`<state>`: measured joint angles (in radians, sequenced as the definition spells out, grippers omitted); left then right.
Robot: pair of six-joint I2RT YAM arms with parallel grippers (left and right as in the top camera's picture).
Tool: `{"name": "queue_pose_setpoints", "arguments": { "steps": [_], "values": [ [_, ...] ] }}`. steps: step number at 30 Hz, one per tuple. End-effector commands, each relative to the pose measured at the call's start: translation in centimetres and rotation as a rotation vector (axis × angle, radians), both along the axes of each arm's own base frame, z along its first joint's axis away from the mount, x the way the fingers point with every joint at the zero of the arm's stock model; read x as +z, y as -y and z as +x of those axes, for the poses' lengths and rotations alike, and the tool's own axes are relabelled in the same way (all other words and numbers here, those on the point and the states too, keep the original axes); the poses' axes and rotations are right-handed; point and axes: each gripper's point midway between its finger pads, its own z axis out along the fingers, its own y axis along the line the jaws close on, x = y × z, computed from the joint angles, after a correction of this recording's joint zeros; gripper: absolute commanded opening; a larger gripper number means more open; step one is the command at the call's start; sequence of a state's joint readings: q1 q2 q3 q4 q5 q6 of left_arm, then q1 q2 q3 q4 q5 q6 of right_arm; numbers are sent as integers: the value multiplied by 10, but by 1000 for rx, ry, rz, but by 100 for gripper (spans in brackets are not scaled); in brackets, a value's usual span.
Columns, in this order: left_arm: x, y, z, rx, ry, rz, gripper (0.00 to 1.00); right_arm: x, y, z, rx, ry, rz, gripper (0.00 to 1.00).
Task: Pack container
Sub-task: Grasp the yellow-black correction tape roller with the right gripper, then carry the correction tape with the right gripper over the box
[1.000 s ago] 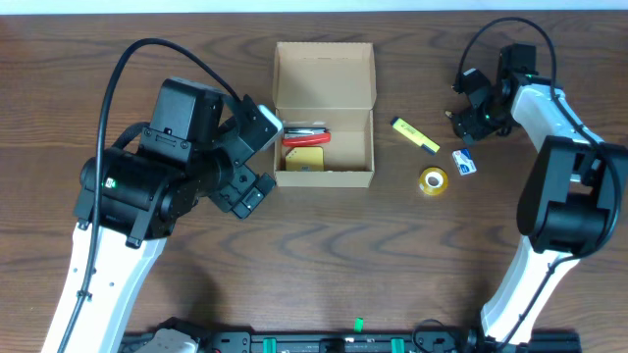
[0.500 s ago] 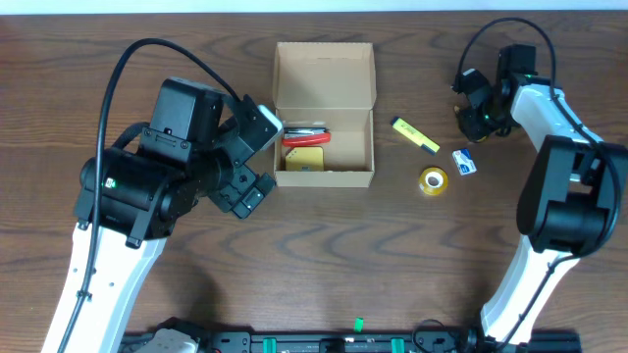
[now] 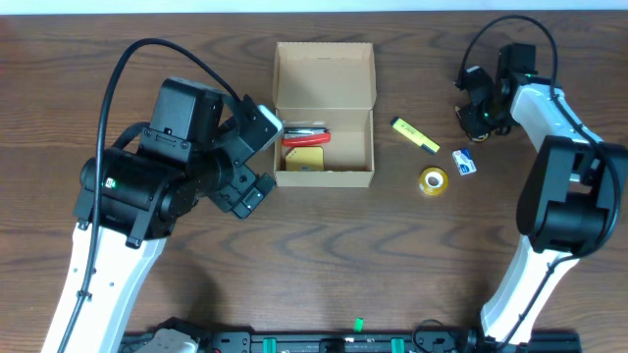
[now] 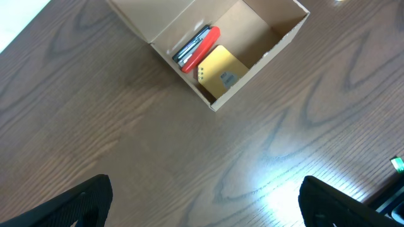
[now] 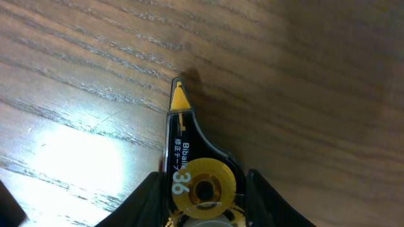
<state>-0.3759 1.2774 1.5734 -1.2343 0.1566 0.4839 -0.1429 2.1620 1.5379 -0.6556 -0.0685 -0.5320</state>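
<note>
Tan cardboard container [image 3: 324,93], lid open

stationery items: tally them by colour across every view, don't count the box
yellow: 3, highlighter, tape roll, notepad
red: 1, tool
blue and white: 1, packet
black and yellow: 1, correction tape
total: 6, box left out

You have six small items and one box [image 3: 324,74]. Inside the box, count two: one red tool [image 3: 306,135] on the far side and one yellow notepad [image 3: 304,159] on the near side. Lying loose to the right of the box, count three: one yellow highlighter [image 3: 416,135], one tape roll [image 3: 433,180], and one blue-and-white item [image 3: 464,162] too small to identify. One correction tape [image 5: 189,145] shows in the right wrist view.
</note>
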Motion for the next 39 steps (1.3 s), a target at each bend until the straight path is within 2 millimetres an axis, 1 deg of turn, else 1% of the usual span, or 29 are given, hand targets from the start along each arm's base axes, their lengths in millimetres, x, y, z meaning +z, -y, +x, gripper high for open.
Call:
{"name": "queue_pose_setpoints", "arguments": {
  "steps": [1, 4, 7, 10, 12, 15, 16, 19, 21, 23, 26, 28, 29, 33, 35, 38, 39],
  "values": [
    [10, -1, 2, -4, 31, -3, 95, 2, -13, -2, -77, -14, 43, 1],
    [10, -1, 2, -4, 31, -3, 95, 28, -18, 8, -137, 33, 63, 1],
    [10, -1, 2, -4, 31, -3, 95, 63, -28, 17, -182, 94, 87, 1],
    [10, -1, 2, -4, 31, -3, 95, 96, -40, 21, -205, 145, 110, 1],
    [10, -1, 2, -4, 31, -3, 95, 126, -57, 22, -201, 193, 129, 1],
    [10, -1, 2, -4, 31, -3, 95, 160, -81, 21, -185, 249, 157, 1],
    [10, -1, 2, -4, 31, -3, 95, 174, -92, 19, -180, 275, 173, 1],
    [10, -1, 2, -4, 31, -3, 95, 206, -123, 14, -174, 336, 226, 1],
    [10, -1, 2, -4, 31, -3, 95, 221, -143, 9, -180, 360, 269, 1],
    [10, -1, 2, -4, 31, -3, 95, 228, -168, 2, -191, 358, 316, 1],
    [10, -1, 2, -4, 31, -3, 95, 227, -202, -9, -184, 327, 359, 1],
    [10, -1, 2, -4, 31, -3, 95, 226, -226, -17, -148, 314, 373, 1],
    [10, -1, 2, -4, 31, -3, 95, 226, -234, -20, -153, 314, 372, 1],
    [10, -1, 2, -4, 31, -3, 95, 224, -258, -33, -229, 290, 395, 1],
    [10, -1, 2, -4, 31, -3, 95, 223, -274, -42, -261, 264, 430, 1],
    [10, -1, 2, -4, 31, -3, 95, 218, -286, -53, -290, 224, 446, 1],
    [10, -1, 2, -4, 31, -3, 95, 214, -289, -59, -306, 197, 443, 1]
  ]
}}
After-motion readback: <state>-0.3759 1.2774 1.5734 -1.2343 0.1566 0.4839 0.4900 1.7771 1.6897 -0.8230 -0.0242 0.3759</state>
